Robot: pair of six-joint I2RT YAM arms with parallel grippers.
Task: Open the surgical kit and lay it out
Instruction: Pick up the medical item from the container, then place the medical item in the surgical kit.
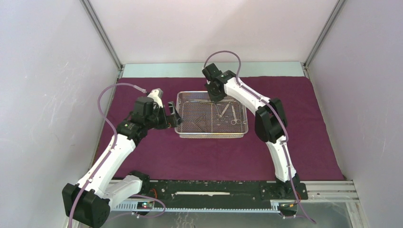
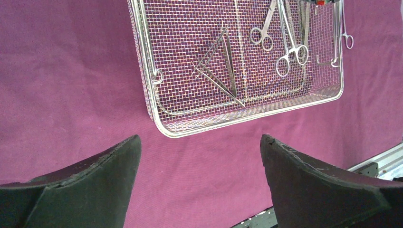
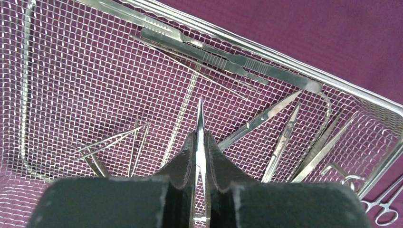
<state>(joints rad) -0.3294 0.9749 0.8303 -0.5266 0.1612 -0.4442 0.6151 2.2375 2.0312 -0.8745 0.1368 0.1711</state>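
The right arm is seen stretched over the wire-mesh tray (image 1: 212,135), with the right gripper (image 3: 200,142) tipped downward and its jaws clamped on a slim pointed instrument (image 3: 200,114). The instrument's rear end is hidden by the jaws. The left gripper (image 2: 199,142) is held at the tray's nine o'clock, jaws spread, nothing gripped. The tray is set mid-cloth (image 1: 309,137).

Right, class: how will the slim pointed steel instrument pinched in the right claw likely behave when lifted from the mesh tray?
Probably stiff and light: the pointed instrument is thin metal. Likely slippery, since the right claw grips its narrow polished sides, so it may pivot. Its tip could snag the mesh tray.
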